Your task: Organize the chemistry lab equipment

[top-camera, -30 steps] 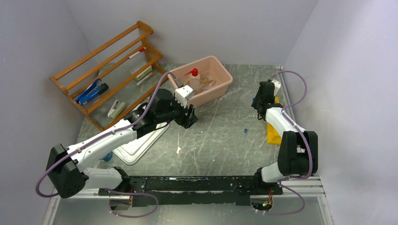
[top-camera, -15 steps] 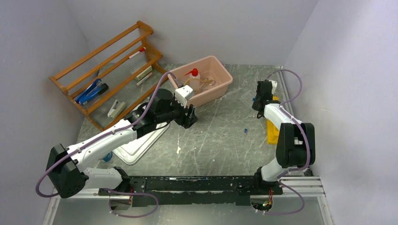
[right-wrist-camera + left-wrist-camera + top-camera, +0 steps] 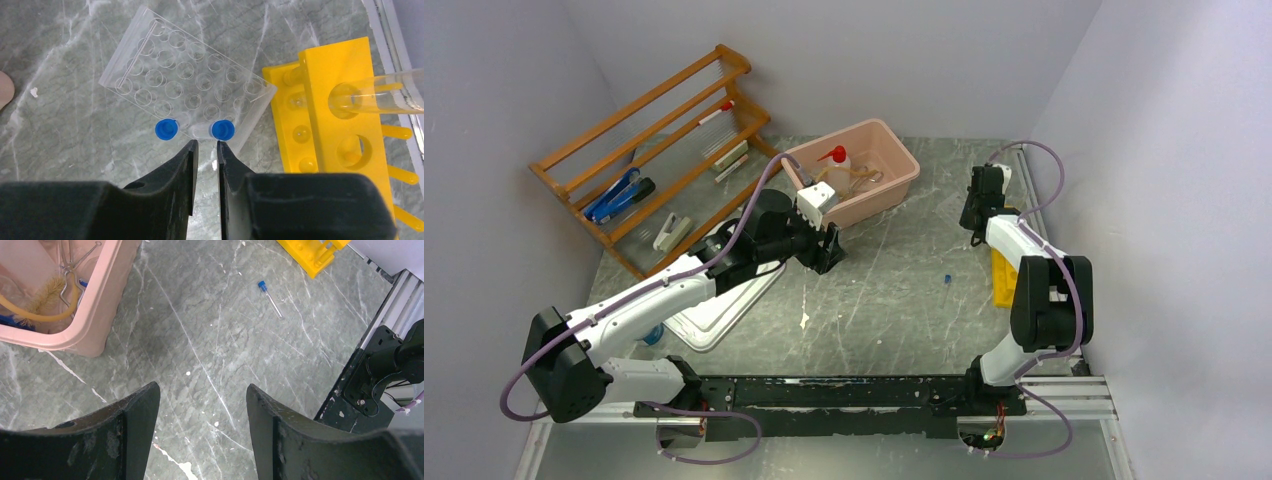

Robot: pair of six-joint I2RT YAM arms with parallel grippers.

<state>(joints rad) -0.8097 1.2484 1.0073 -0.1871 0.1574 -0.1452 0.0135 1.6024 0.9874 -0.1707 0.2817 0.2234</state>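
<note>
My right gripper (image 3: 206, 142) hovers low at the near edge of a clear well plate (image 3: 185, 80), its jaws a narrow slit with only table showing between them. Just past the tips lie a short clear tube (image 3: 202, 131) with a blue cap and a second blue cap (image 3: 166, 129). The yellow tube rack (image 3: 335, 125) stands to the right, holding a clear tube (image 3: 380, 95). Another blue-capped tube (image 3: 946, 282) lies loose mid-table. My left gripper (image 3: 201, 386) is open and empty over bare table beside the pink tub (image 3: 894, 190), which holds the squeeze bottle (image 3: 836, 165), tan tubing (image 3: 30, 317) and tongs (image 3: 70, 260).
An orange wooden shelf rack (image 3: 654, 160) stands at the back left with a blue item (image 3: 619, 195) and small pieces on it. A white lid (image 3: 724, 305) lies under my left arm. Walls close in on the left, the back and the right.
My right gripper has moved a little farther from the base along the right side, and its jaws have narrowed. The left arm has not moved.
</note>
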